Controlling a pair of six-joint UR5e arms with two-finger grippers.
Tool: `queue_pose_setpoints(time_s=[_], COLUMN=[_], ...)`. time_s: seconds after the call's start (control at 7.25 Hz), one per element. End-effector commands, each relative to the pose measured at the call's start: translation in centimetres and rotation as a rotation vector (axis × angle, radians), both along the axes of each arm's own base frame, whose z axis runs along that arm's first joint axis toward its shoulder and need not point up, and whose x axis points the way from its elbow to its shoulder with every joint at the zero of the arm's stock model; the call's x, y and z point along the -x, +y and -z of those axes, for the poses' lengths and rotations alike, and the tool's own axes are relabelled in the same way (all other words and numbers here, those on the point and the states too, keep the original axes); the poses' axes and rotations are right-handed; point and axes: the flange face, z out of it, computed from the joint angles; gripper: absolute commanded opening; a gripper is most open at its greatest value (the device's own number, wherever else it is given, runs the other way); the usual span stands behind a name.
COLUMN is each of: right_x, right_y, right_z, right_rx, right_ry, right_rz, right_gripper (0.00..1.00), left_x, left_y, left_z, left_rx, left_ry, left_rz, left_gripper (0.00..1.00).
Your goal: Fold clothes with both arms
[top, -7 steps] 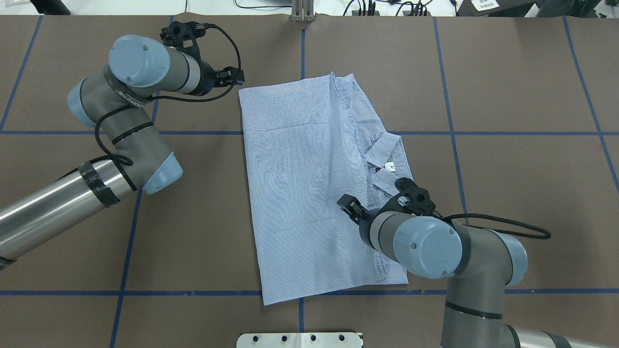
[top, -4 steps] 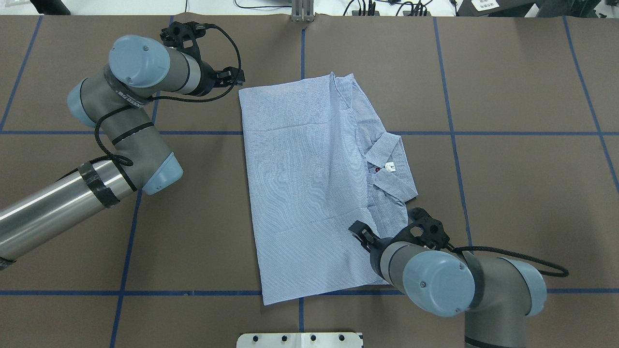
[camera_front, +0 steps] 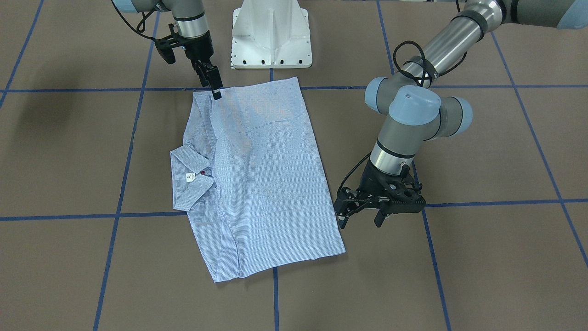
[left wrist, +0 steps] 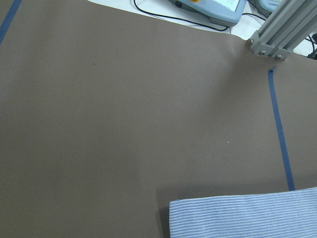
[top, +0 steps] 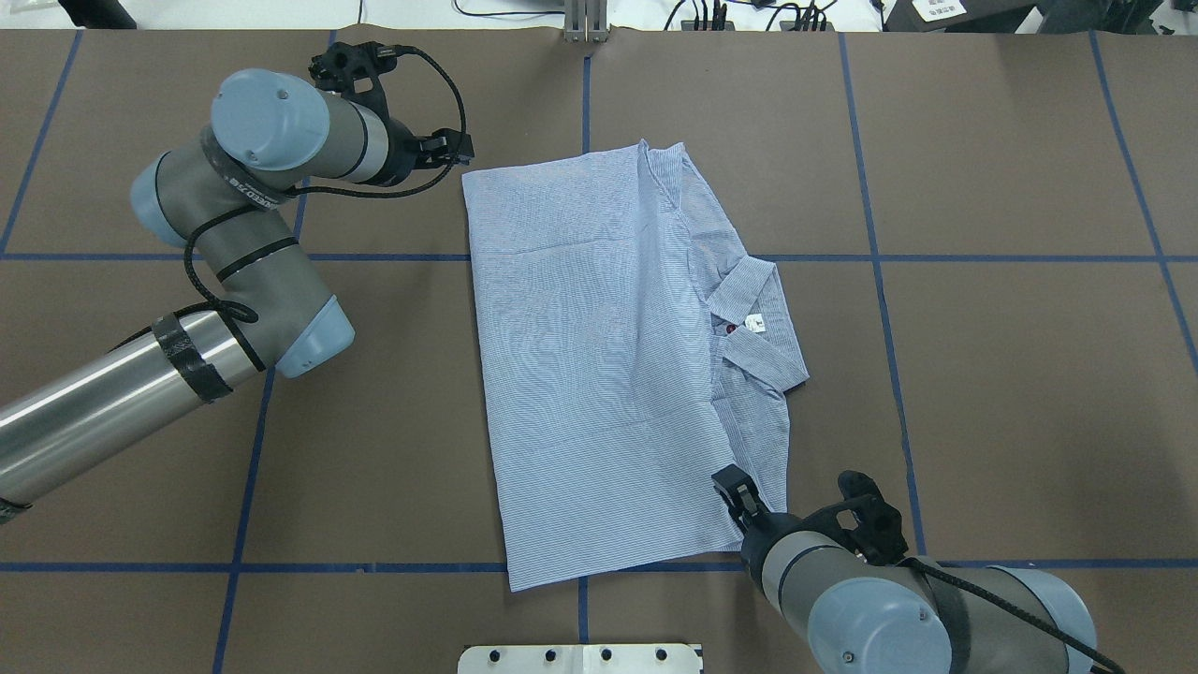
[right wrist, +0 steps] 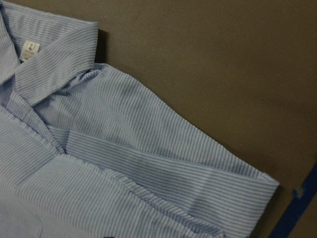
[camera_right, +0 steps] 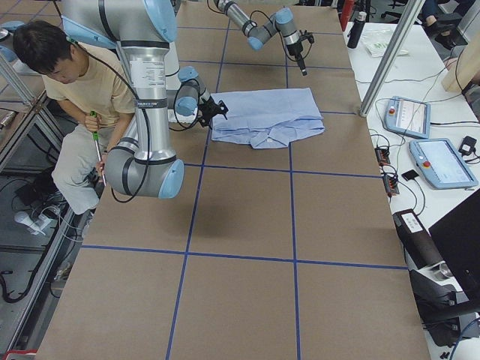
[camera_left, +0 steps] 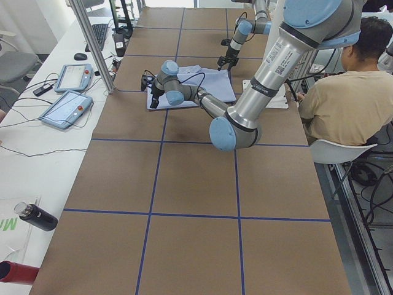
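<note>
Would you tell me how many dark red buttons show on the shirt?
1: a dark red button beside the white neck tag at the collar; others may be hidden in the folded shirt.

1. The shirt (top: 599,356) lies mid-worktop (top: 983,374), its collar (top: 749,323) on the robot's right.
2. The left end effector (camera_front: 360,223) is beside its far left corner.
3. The right end effector (camera_front: 216,93) is over its near right corner.

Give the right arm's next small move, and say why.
Probably lower the right gripper onto the collar-side corner of the shirt nearest the robot and pinch it: it is poised at that corner, while the open left gripper sits beside the opposite far corner.
</note>
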Motion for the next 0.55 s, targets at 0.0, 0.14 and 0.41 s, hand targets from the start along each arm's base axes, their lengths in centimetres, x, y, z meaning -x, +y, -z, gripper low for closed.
queue_pose_setpoints(time_s=[0.0, 0.14, 0.41], right_x=[0.97, 1.25, 1.14], right_y=[1.09, 1.24, 1.26], right_z=[-1.03, -0.70, -1.28], right_rx=[0.011, 0.014, 0.012], right_ry=[0.013, 0.008, 0.022], right_rz=[-0.006, 0.003, 0.007], right_gripper=[0.90, 0.88, 0.88], left_x=[0.00, 0.08, 0.21], left_y=[0.03, 0.11, 0.08], left_z=[-0.18, -0.07, -0.11], left_rx=[0.005, 0.003, 0.003], left_ry=[0.000, 0.002, 0.002], left_rz=[0.003, 0.003, 0.005], left_gripper=[1.00, 1.00, 1.00])
